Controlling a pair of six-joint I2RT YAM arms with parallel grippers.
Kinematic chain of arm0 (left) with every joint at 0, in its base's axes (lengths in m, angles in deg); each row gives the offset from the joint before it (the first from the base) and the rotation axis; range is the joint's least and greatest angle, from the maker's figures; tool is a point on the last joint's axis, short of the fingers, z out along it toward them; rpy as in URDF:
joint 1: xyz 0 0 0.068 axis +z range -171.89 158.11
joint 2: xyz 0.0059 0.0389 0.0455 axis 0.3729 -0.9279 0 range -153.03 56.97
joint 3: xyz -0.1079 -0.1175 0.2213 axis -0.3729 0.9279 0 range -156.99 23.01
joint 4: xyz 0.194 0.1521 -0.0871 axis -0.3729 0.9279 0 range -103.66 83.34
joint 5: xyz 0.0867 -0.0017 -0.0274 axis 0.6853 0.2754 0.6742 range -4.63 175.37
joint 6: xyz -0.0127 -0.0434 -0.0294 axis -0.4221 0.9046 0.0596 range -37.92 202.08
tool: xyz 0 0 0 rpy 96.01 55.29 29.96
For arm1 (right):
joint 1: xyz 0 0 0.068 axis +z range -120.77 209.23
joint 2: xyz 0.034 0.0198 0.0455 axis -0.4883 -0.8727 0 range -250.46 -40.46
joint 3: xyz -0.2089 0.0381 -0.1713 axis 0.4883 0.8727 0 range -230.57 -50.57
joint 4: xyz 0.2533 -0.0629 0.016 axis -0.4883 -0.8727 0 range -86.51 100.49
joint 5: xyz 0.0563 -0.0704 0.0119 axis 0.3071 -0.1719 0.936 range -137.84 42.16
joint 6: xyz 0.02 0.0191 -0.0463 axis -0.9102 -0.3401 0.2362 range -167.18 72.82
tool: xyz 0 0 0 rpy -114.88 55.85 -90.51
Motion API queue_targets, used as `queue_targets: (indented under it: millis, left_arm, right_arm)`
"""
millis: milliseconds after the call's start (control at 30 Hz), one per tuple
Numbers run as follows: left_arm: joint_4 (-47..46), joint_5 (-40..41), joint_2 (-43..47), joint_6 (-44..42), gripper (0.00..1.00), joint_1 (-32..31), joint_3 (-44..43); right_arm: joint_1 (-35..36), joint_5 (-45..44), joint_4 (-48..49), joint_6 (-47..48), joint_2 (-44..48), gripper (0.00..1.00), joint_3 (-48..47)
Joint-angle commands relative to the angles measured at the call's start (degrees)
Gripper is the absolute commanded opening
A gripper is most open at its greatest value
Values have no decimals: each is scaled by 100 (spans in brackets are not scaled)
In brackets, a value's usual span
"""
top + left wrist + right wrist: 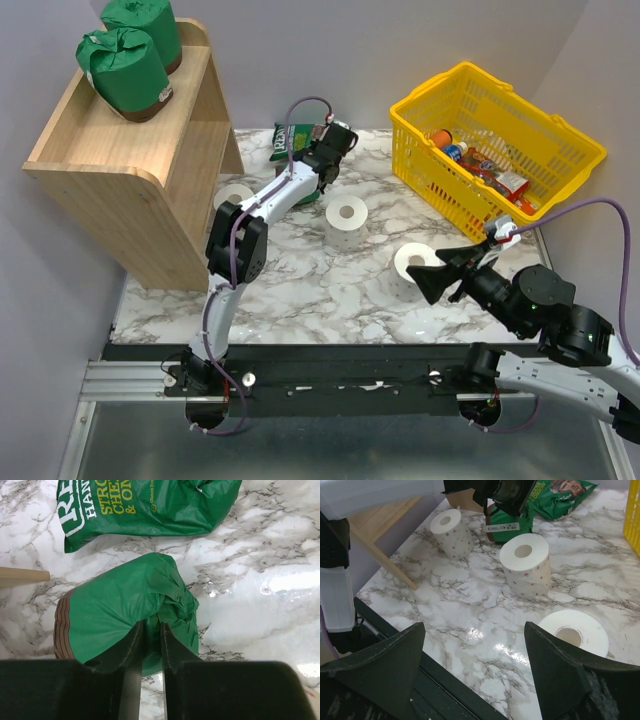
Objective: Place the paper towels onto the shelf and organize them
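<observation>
The wooden shelf [120, 150] stands at the left with two green-wrapped rolls [125, 65] on its top tray. My left gripper [322, 168] is at the back of the table, shut on the twisted top of a third green-wrapped roll [120, 610], pinching the wrap [152, 627]. That roll rests on the marble and also shows in the right wrist view [510, 522]. Three bare white rolls stand on the table: one by the shelf [237, 197], one in the middle [347, 215], one near my right gripper [413, 262]. My right gripper [432, 283] is open and empty, with its jaws wide [475, 627].
A flat green snack bag [145, 505] lies just behind the held roll. A yellow basket [560, 140] with bottles and packets sits at the back right. A wooden shelf leg [20, 575] is close to the left of the roll.
</observation>
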Motion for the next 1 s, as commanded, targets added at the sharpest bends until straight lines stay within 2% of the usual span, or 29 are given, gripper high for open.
queue_targets:
  millis: [0,167,367,467,567,700,767,833,967]
  left_arm:
    - [59,-652,549,218,22,30,224]
    - [-177,-1372,1295,403,21,82,715]
    - [-1144,-2802,2412,1079,22,476,1936]
    - [-1453,-3008,2729,1405,25,671,2631]
    - [-1532,-2964,2835,1519,33,821,3159]
    - [-1366,-2894,2992,1423,57,838,3344]
    - [-1234,-2912,3168,1248,59,830,3187]
    - [-1006,-2877,3309,940,66,803,2933]
    - [-321,-2798,3178,545,72,707,2361]
  right_arm:
    - [-14,93,83,-62,142,89,35]
    - [-5,102,-40,-176,248,89,-17]
    - [-14,146,-119,-264,354,88,-35]
    - [-5,181,-146,-308,380,89,-70]
    - [-5,199,-146,-326,380,89,-70]
    - [-5,243,-172,-317,345,88,-132]
    - [-5,243,-216,-317,336,89,-175]
    - [-14,225,-234,-317,345,89,-193]
    - [-5,217,-234,-352,345,89,-202]
